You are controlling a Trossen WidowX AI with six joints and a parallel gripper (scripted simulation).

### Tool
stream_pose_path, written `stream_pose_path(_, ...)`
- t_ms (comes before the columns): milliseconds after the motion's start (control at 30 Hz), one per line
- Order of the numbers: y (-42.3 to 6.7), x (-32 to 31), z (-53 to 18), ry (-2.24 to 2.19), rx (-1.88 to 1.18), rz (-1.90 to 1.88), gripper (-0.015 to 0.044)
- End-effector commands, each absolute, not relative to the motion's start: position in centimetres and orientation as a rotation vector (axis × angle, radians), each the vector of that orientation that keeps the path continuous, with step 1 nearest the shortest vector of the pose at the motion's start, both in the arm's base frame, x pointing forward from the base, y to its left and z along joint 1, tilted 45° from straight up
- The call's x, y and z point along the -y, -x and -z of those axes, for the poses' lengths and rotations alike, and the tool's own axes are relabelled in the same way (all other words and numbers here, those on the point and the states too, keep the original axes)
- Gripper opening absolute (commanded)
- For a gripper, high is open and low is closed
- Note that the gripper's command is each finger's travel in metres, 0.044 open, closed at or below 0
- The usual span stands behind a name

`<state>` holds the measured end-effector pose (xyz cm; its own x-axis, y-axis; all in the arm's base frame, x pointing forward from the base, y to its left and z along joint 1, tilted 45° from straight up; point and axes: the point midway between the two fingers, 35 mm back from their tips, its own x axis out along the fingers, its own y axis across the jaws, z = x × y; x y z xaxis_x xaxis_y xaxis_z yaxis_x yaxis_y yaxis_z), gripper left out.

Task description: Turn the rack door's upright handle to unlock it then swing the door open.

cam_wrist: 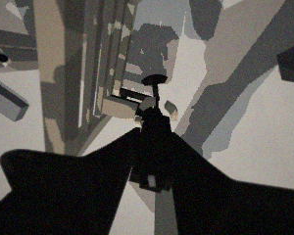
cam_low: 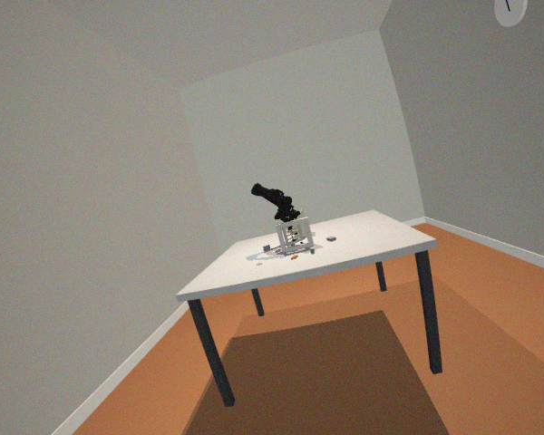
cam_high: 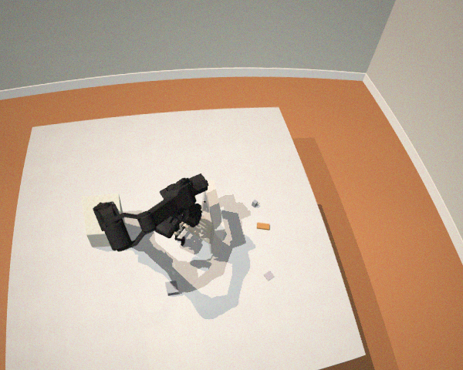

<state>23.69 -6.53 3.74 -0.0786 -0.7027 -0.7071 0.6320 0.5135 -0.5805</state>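
The rack's pale frame [cam_low: 310,234] [cam_wrist: 51,88] stands upright on the table. Its slatted door [cam_high: 201,229] is swung partly out of the frame on the arm's side; the exact angle is hard to read. The dark handle [cam_high: 180,239] [cam_wrist: 156,92] is at the door's free edge, with a flat round end showing beyond the fingertips in the wrist view. My gripper [cam_wrist: 154,134] is shut on the handle, close beside the door. In the top view the arm covers part of the door and frame, and how far the handle is turned cannot be told.
An orange block [cam_high: 263,226] [cam_low: 294,256], a small grey cube [cam_high: 255,203] [cam_low: 312,250] and a pale tile [cam_high: 268,275] [cam_low: 259,264] lie beyond the rack. A grey box [cam_high: 171,287] [cam_low: 267,247] lies to the side. A grey rectangular block [cam_low: 331,238] lies right of the rack.
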Motion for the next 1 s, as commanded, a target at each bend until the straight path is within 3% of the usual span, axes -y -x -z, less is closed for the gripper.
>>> stream_pose_path(0, -23.5, 7.0, -4.3, 0.135, -1.264, 1.054, 0.0015)
stream_pose_path(967, -22.6, 10.5, -7.8, 0.447, -1.467, 0.786, 0.0015)
